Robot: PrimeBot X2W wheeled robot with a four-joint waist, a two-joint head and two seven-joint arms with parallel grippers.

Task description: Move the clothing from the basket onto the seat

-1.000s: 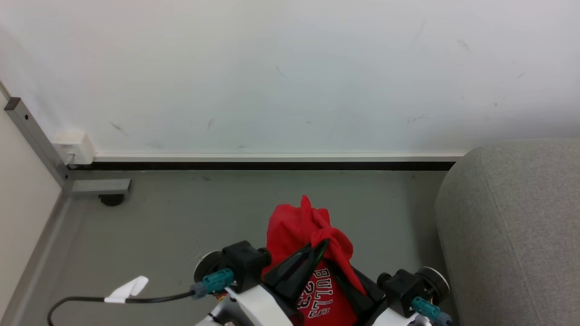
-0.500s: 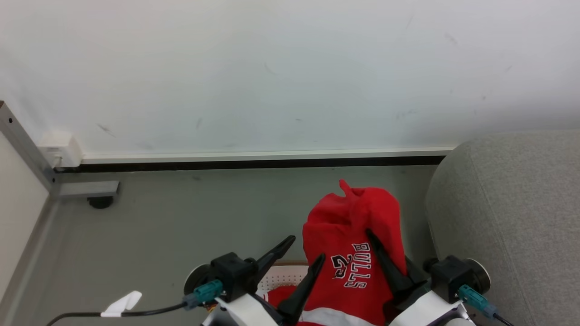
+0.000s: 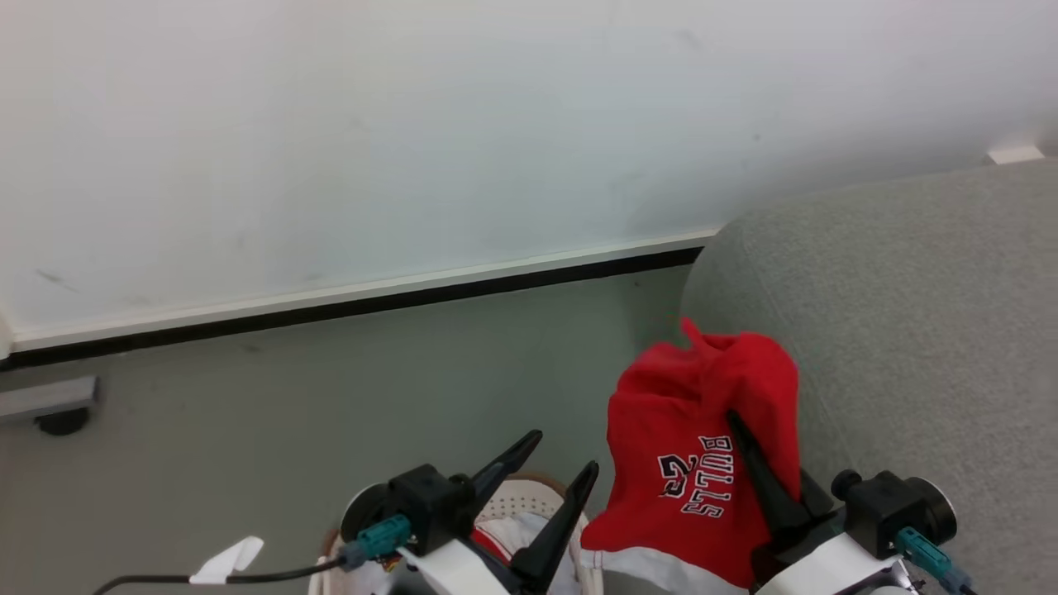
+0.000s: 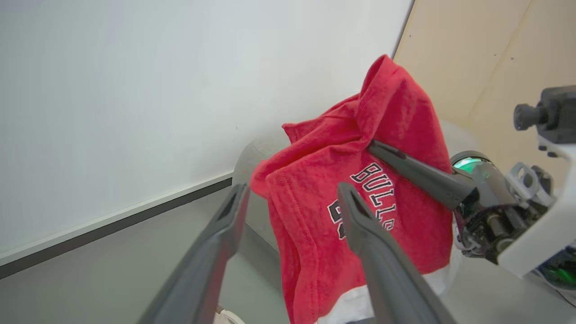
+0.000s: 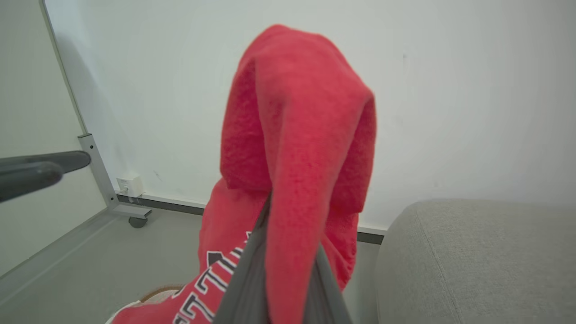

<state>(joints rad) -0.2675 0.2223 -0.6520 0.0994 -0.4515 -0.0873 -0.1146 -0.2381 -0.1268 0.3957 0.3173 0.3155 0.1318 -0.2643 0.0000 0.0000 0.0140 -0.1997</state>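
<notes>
My right gripper [image 3: 737,423] is shut on the red "BULLS" jersey [image 3: 690,446], which hangs from it in the air beside the front corner of the grey sofa [image 3: 909,330]. In the right wrist view the jersey [image 5: 297,135] drapes over my fingers and hides their tips. My left gripper [image 3: 564,454] stands open and holds nothing, just left of the jersey [image 4: 315,189] and above the cream basket [image 3: 541,498]. A bit of red and white cloth [image 3: 489,541] lies in the basket under that arm.
A white wall with a black baseboard [image 3: 347,307] runs behind the grey floor. A grey metal frame foot on a caster [image 3: 50,406] stands at the far left. A black cable with a white tag [image 3: 223,560] trails at the lower left.
The head camera has swung right. My left gripper let go of the jersey and opened. My right gripper carried the jersey right, up to the sofa's corner.
</notes>
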